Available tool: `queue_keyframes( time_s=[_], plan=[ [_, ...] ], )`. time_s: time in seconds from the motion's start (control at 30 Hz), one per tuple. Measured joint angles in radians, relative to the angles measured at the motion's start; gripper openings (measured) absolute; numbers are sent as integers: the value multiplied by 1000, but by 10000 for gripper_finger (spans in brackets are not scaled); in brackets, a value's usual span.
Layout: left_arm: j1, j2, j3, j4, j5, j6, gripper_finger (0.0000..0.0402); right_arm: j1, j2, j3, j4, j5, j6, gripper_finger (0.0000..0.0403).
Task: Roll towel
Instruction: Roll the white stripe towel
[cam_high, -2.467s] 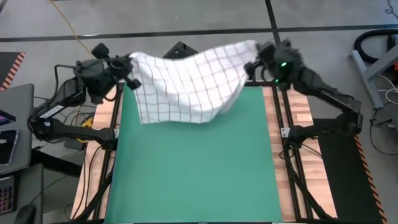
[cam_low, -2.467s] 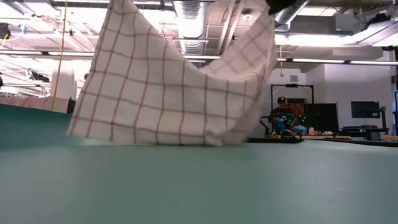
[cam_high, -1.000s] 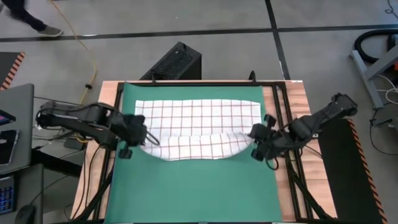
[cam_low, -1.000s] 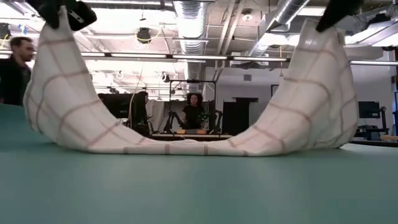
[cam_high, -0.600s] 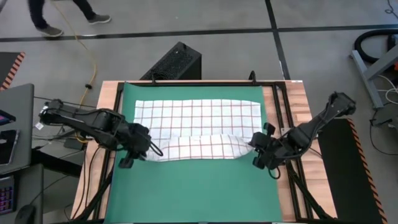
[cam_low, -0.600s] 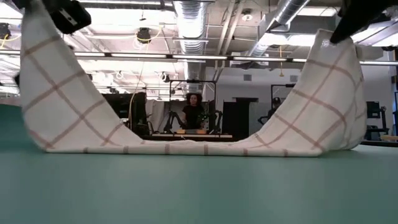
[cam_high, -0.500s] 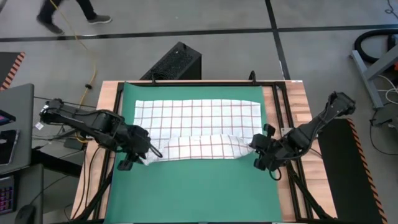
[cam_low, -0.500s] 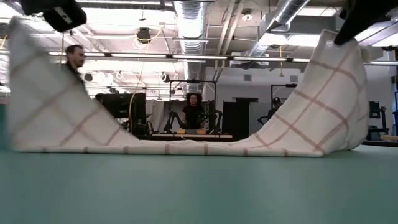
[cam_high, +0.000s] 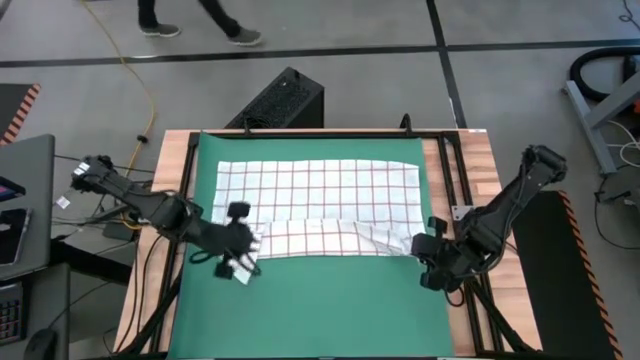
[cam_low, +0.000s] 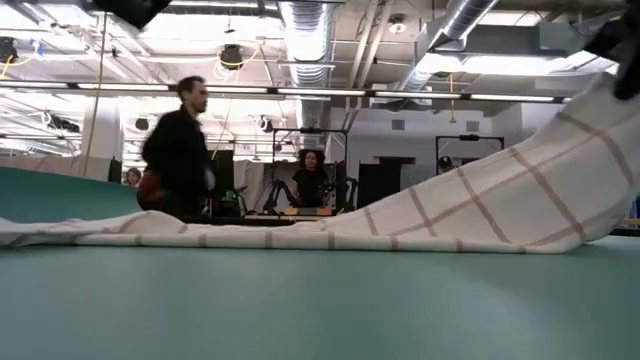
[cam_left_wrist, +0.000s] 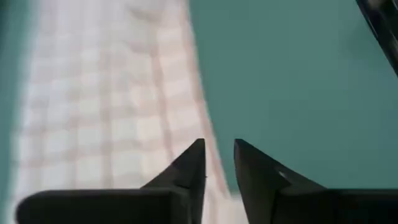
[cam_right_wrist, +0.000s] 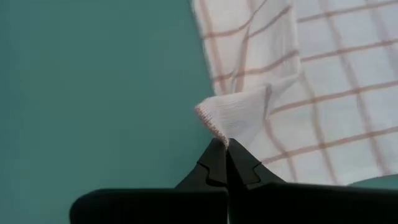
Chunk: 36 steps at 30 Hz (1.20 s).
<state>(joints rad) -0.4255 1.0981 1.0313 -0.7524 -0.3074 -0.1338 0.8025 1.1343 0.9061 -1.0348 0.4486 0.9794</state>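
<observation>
You are laying the towel (cam_high: 318, 208) flat on the green mat (cam_high: 310, 300). The left gripper (cam_left_wrist: 217, 163) stands slightly parted, empty; the right gripper (cam_right_wrist: 226, 163) pinches a corner. Release it next.

green mat (cam_high: 310, 300) covers my table (cam_high: 480, 170); black box (cam_high: 283, 98) behind it, person (cam_low: 178, 150) walking past.

I find nothing I can read anywhere: no words, labels, brand marks, numbers or signs on anything in front of me.
</observation>
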Motion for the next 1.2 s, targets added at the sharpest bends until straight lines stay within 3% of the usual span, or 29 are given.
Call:
queue_keyframes(
  time_s=[0.13, 0.33, 0.43, 0.6, 0.97, 1.2],
  plan=[
    [135, 3, 0, 88, 31, 42, 51, 37, 14, -23, 5, -37, 49, 4],
    [290, 81, -1, 192, 237, 93, 48, 88, 75, -55, 32, -85, 68, 5],
    [319, 150, -1, 237, 360, 135, 48, 110, 118, -56, 30, -86, 64, 7],
    [326, 289, -1, 327, 447, 227, 48, 148, 198, -56, 37, -92, 44, 11],
    [383, 479, -1, 430, 557, 361, 48, 201, 299, -56, 175, -139, 32, 85],
    [463, 493, 8, 428, 468, 399, 48, 242, 370, -58, 297, -233, 26, 126]
  ],
)
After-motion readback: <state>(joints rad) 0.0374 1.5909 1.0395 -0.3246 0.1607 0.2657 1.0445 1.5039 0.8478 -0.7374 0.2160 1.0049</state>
